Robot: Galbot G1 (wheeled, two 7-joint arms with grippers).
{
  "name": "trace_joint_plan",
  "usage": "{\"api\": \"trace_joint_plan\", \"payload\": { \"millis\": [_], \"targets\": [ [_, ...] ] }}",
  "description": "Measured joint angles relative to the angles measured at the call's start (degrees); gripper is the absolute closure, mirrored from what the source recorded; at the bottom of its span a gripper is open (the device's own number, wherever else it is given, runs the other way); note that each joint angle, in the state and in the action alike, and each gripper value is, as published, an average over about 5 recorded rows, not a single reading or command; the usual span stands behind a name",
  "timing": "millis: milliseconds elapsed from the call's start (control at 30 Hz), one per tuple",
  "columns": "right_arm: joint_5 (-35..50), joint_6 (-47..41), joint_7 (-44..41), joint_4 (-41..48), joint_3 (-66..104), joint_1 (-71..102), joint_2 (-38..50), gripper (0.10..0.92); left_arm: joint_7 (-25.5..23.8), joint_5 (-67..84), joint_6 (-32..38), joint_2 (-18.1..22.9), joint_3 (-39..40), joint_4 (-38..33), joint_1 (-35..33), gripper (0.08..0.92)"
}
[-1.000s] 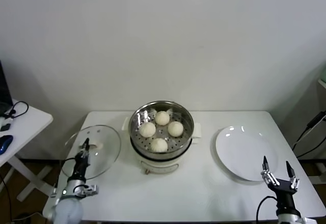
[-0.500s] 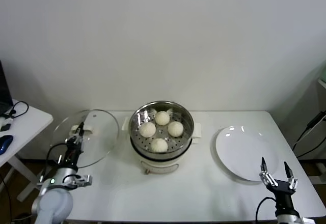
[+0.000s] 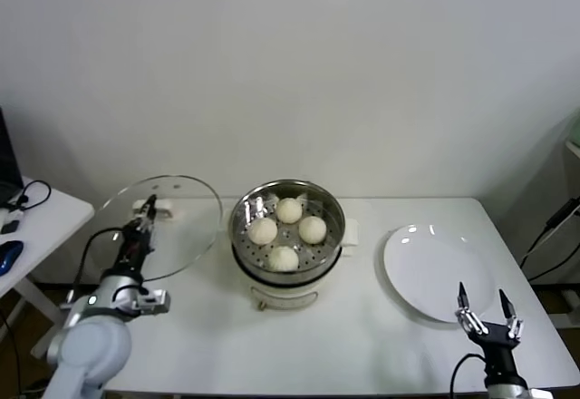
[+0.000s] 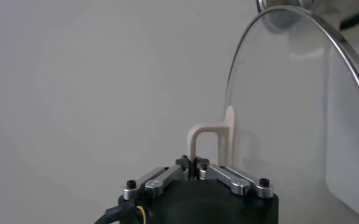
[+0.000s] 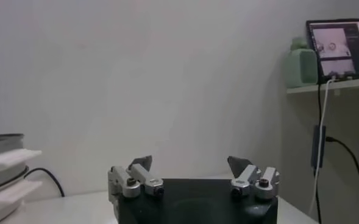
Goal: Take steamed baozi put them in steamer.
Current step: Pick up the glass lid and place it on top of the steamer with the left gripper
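Note:
Several cream-white steamed baozi (image 3: pixel 283 257) lie on the perforated floor of the steel steamer (image 3: pixel 234 227) at the table's middle. My left gripper (image 3: pixel 145 213) is shut on the cream handle (image 4: pixel 205 137) of the round glass lid (image 3: pixel 177 227) and holds it tilted in the air, left of the steamer. In the left wrist view the left gripper (image 4: pixel 192 163) pinches the handle's post, and the lid's glass (image 4: pixel 289 109) rises beyond it. My right gripper (image 3: pixel 480 292) stands open and empty at the front right; in its own view the right gripper (image 5: pixel 190 161) holds nothing.
A flat white plate (image 3: pixel 435 272) lies right of the steamer, just behind my right gripper. A small side table (image 3: pixel 36 218) stands off to the left. The steamer's white side handle (image 5: pixel 8 161) shows in the right wrist view, and a monitor (image 5: pixel 341 42) sits on a shelf.
My left gripper has lifted the glass lid off the table, carrying it up and back and tilting it more upright. The right gripper has drifted slightly left, toward the steamer.

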State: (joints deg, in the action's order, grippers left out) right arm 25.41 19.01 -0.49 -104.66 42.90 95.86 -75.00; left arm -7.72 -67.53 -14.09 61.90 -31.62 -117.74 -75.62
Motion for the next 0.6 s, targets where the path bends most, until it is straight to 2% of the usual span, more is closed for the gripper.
{"api": "trace_joint_plan", "payload": {
  "millis": [300, 600],
  "targets": [
    [-1.2, 0.0, 0.0, 0.4, -0.4, 0.1, -0.4, 0.203, -7.0, -0.7, -7.6, -0.4, 7.0, -3.5, 3.4, 0.862],
    [-2.0, -0.3, -0.2, 1.0, -1.0, 0.5, -0.1, 0.203, -11.0, -5.2, -12.2, 3.7, 15.2, -3.1, 9.0, 0.862]
  ]
}}
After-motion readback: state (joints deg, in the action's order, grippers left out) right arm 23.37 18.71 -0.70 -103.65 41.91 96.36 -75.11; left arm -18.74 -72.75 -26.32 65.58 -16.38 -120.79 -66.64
